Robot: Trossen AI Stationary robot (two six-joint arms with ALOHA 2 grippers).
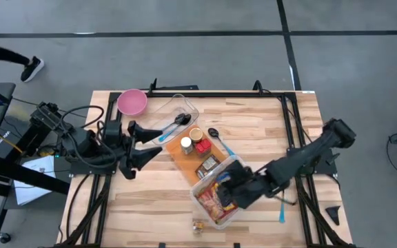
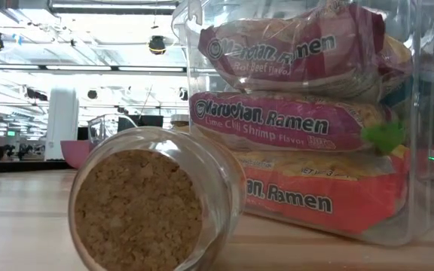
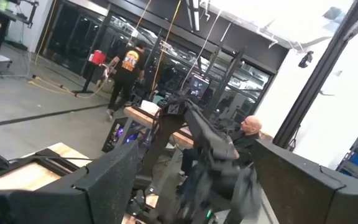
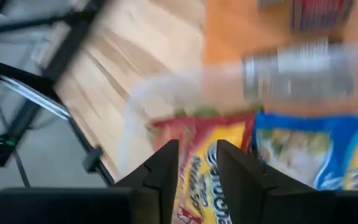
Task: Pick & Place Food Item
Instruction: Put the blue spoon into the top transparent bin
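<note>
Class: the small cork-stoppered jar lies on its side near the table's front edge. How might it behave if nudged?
The jar lies on its round side, so it would probably roll. It looks like glass, likely slippery and breakable. The clear bin beside it might stop it.

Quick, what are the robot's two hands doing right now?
Left hand: open, holding nothing, near the pink bowl.
Right hand: fingers slightly apart over the ramen packets in the clear bin, holding nothing.
</note>
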